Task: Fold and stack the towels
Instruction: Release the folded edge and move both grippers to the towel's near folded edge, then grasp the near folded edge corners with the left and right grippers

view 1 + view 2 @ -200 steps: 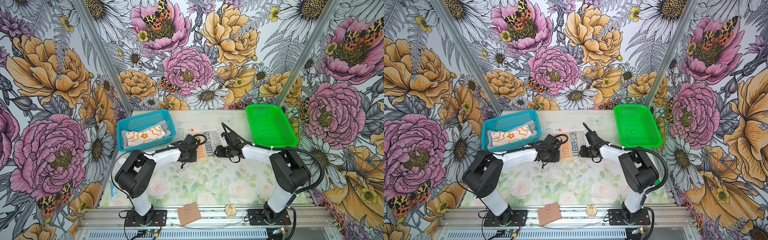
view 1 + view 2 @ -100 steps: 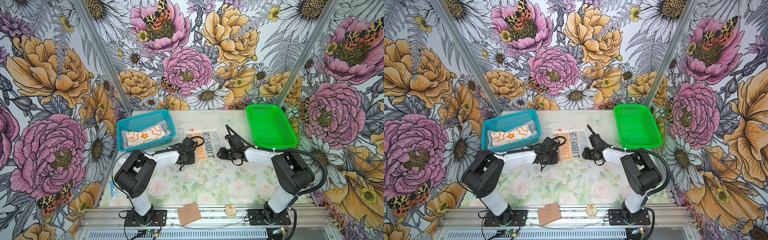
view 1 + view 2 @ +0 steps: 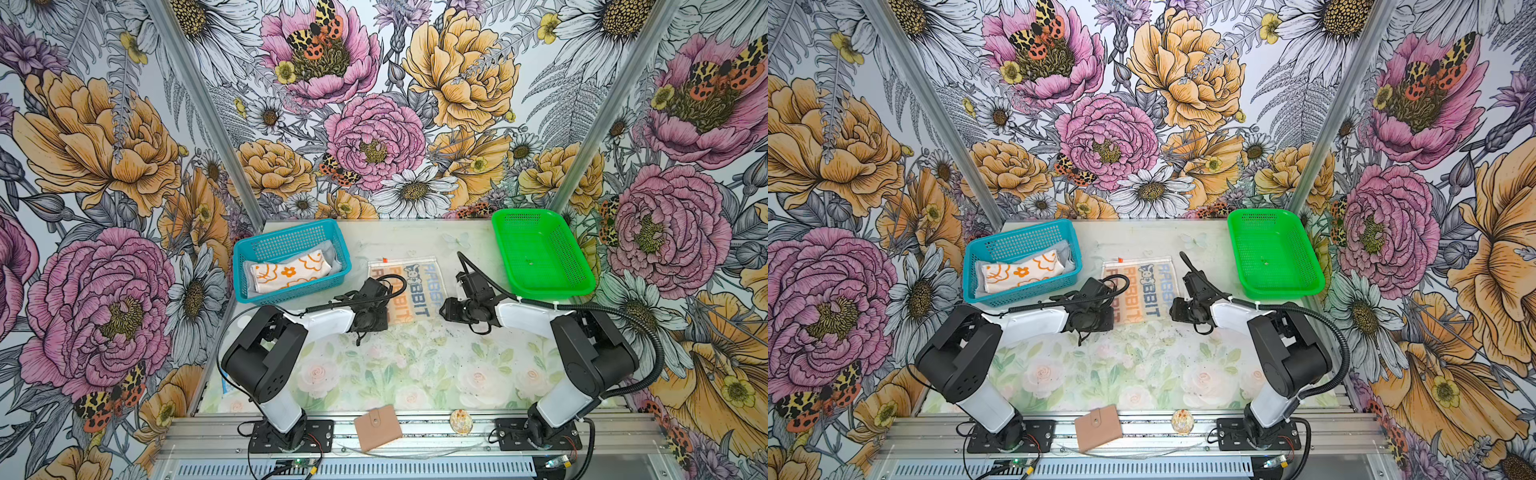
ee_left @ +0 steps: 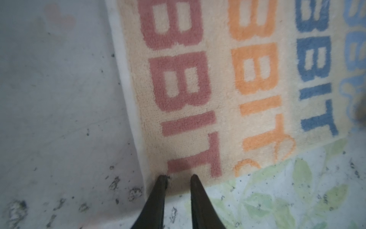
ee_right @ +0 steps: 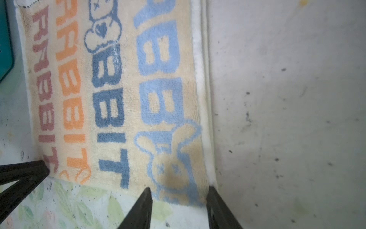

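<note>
Floral tabletop [image 3: 415, 374]: I count three towels. One lettered towel [image 3: 411, 286] lies flat between my two grippers, its near corners at their tips. Left gripper [image 4: 177, 177] is slightly parted and right gripper [image 5: 179, 191] wider, neither clamping. Beyond the left gripper, one blue basket [image 3: 291, 245] holds the flower towel [image 3: 291, 272] on the grey towel [image 3: 337, 261].

Both top views bright, with even, diffuse light that seems to come from above; colours strong and focus sharp. Soft, faint shadows under arms on table [image 3: 415, 374]. Corner post [image 3: 203, 104] leans outward: wide-angle distortion. Wrist views dimmer and softer. Lettered towel [image 4: 217, 89] blurred toward frame edges. Small dark shadow on it just before left gripper [image 4: 178, 176].
</note>
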Motion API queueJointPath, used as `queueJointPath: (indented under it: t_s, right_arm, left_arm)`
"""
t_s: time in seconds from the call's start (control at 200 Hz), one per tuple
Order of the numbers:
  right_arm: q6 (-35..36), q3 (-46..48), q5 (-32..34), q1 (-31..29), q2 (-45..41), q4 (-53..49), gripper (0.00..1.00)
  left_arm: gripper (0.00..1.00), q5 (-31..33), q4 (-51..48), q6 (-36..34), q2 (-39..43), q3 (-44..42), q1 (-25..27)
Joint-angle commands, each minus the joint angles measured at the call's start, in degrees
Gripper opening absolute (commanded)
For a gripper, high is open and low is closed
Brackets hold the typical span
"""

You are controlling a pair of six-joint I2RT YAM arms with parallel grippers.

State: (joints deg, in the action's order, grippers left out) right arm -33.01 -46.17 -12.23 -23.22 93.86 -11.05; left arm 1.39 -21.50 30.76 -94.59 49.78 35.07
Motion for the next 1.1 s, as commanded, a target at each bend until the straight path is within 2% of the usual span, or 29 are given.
queueJointPath:
  t_s: [0.0, 0.12, 0.19, 0.355, 0.71, 0.806, 1.031, 1.096]
  right_arm:
    - [0.13, 1.61, 1.78, 0.55, -1.56, -3.34, 0.48]
    - [0.23, 2.01, 1.77, 0.55, -1.42, -3.24, 0.48]
    - [0.25, 1.96, 1.45, 0.56, -0.95, -3.11, 0.49]
    - [-0.03, 2.11, 1.24, 0.44, -1.26, -3.14, 0.49]
    - [-0.21, 3.88, 1.59, 0.55, -3.59, -3.28, 0.50]
    - [-0.22, 4.25, 1.80, 0.55, -3.82, -3.24, 0.50]
    - [-0.06, 4.42, 3.24, 1.30, -3.96, -3.18, 0.51]
    - [0.38, 3.85, 2.93, 1.60, -3.27, -3.20, 0.51]
  left_arm:
    - [0.28, -1.02, -5.21, 1.12, 3.27, -2.16, -0.12]
    - [0.39, -1.12, -5.05, 2.48, 6.60, -3.35, -0.05]
    - [0.42, -1.26, -4.87, 2.80, 7.39, -3.80, -0.19]
    - [0.42, -5.07, -0.02, 4.16, 6.81, -5.50, -2.28]
    - [0.42, -8.23, 7.29, 6.19, 1.62, -5.85, -5.27]
    - [0.37, -8.54, 7.80, 6.39, 0.52, -5.75, -5.08]
    - [0.06, -8.70, 7.86, 6.76, 0.93, -6.42, -4.95]
    - [0.01, -8.45, 7.58, 6.77, 1.40, -6.62, -5.01]
